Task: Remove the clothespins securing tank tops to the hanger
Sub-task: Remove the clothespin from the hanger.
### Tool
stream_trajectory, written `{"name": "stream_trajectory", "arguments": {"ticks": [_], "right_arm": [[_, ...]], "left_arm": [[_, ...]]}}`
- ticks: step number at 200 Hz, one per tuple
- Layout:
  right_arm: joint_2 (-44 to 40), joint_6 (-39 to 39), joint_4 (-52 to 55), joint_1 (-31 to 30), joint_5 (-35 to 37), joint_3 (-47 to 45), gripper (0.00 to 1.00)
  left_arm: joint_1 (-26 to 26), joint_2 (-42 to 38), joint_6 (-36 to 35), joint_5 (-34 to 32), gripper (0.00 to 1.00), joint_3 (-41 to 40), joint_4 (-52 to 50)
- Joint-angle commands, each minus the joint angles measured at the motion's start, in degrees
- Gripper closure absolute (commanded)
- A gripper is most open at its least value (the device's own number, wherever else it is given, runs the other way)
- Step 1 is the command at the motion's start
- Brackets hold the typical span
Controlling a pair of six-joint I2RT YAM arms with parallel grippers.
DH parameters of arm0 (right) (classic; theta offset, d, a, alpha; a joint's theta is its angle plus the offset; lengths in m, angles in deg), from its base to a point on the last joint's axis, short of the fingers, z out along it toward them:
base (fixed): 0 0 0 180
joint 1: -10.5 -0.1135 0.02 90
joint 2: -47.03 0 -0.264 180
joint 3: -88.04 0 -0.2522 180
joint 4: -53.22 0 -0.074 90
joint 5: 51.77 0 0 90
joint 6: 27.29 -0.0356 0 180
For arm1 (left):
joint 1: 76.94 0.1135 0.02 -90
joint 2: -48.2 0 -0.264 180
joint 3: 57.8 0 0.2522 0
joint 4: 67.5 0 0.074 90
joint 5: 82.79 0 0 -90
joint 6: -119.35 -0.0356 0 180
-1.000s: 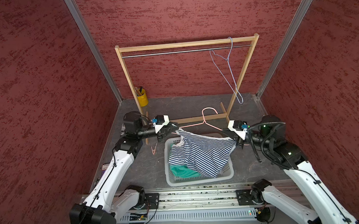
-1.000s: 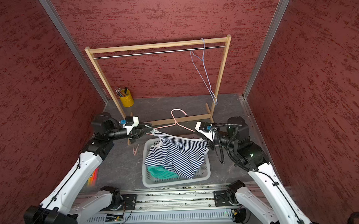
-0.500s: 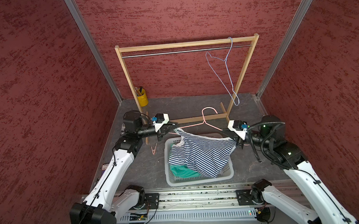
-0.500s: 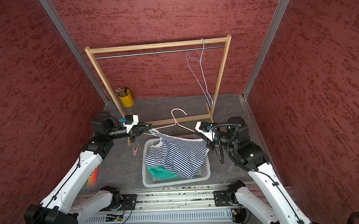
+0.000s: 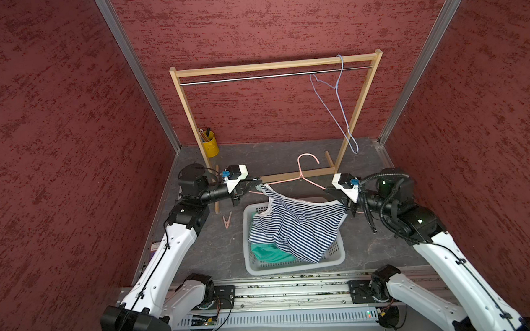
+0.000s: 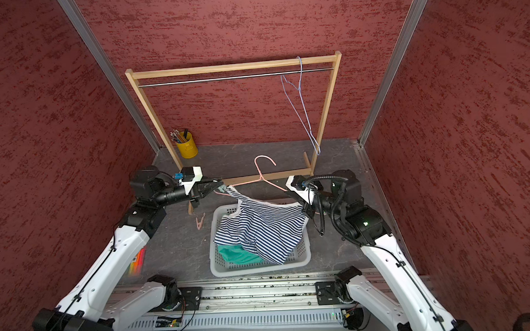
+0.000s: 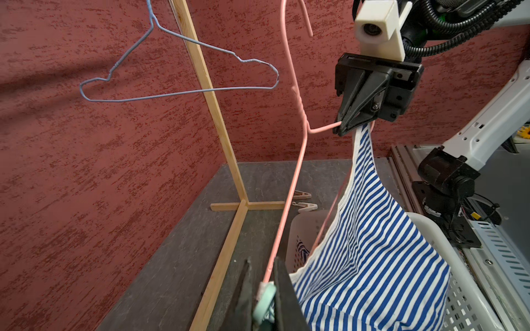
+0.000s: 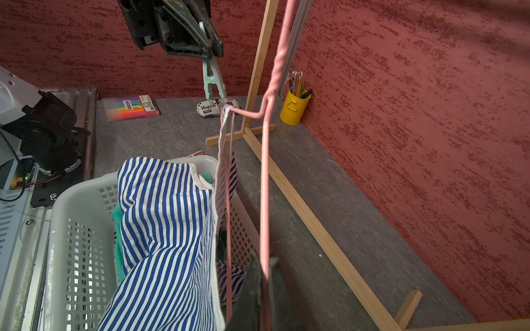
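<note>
Left wrist view: my left gripper (image 7: 262,265) is clamped on the mint green clothespin (image 7: 265,299) right at one end of the pink hanger (image 7: 298,160). My right gripper (image 7: 342,129) pinches the hanger's other end. The striped tank top (image 7: 372,258) hangs below the hanger.

**Left end effector (image 5: 254,184) edged back; blue hanger (image 5: 336,89) swayed**
Over the second, the left end effector, pinching the mint clothespin (image 8: 212,80), rose a touch and drew slightly back from the end of the pink hanger (image 5: 301,170), its jaws narrowing a little. The blue hanger on the rail (image 5: 253,77) swung sideways, then returned.
</note>
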Motion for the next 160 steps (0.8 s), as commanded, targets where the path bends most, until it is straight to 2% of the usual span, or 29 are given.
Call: {"name": "stream_trajectory", "arguments": {"ticks": [1,44,65,97,160], "right_arm": [[-0.3,0.5,-1.5,0.2,0.7,-0.3,1.00],[-0.2,0.5,-1.3,0.2,2.9,0.2,1.00],[-0.4,0.3,-1.2,0.2,3.4,0.5,1.00],[-0.4,0.5,-1.1,0.2,4.2,0.2,1.00],[-0.4,0.9,-0.9,0.2,4.1,0.6,1.00]], "left_arm": [[0.2,-1.4,1.8,-5.7,1.00,-1.6,3.4],[0.5,-1.8,4.8,-12.4,1.00,-1.8,3.9],[0.2,-1.9,11.0,-17.6,1.00,-1.8,4.1],[-1.1,-3.7,20.3,-29.2,1.00,-2.0,-0.8],[-1.8,-8.0,23.1,-38.7,1.00,-3.4,-8.4]]}}
